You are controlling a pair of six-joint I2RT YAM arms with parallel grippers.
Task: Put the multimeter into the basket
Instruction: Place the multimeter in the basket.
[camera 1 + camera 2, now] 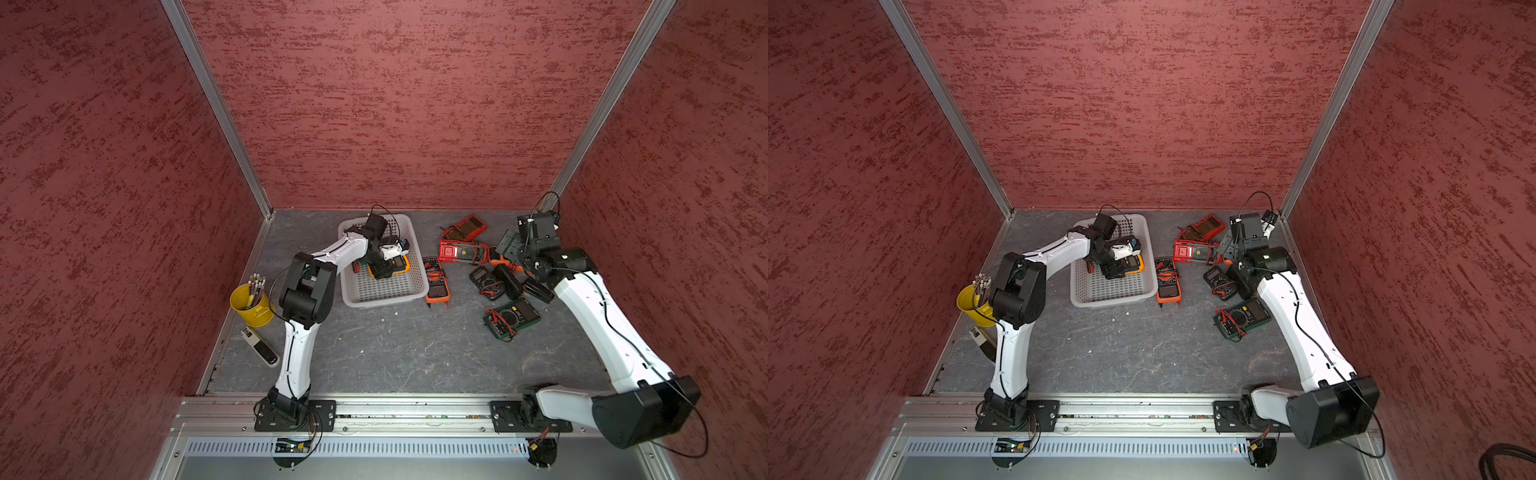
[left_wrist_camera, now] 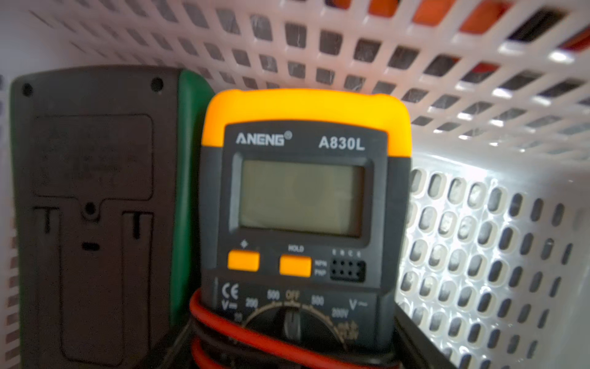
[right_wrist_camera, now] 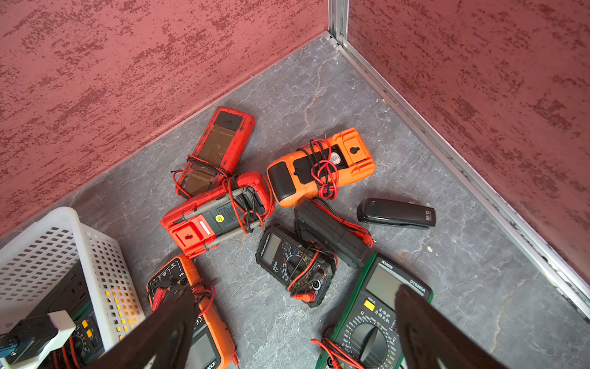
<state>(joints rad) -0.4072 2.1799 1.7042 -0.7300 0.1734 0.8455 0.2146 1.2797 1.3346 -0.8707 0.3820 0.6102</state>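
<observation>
On counter (image 1: 395,357): some six loose multimeters (image 3: 217,214) left to move. In basket (image 1: 386,301): green multimeter (image 2: 92,207) face down, yellow multimeter (image 2: 303,191) just beside it. Left end effector (image 1: 385,269) sits over the yellow one; gripping or released, cannot tell. Right end effector (image 3: 295,289) hangs over the pile, jaws wide, empty.

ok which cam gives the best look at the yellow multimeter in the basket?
Left wrist: the yellow multimeter fills the frame, with screen and label legible. In both top views only its yellow edge shows beside the left gripper. Right wrist catches just its buttons and yellow glimpses through the basket wall.
</observation>
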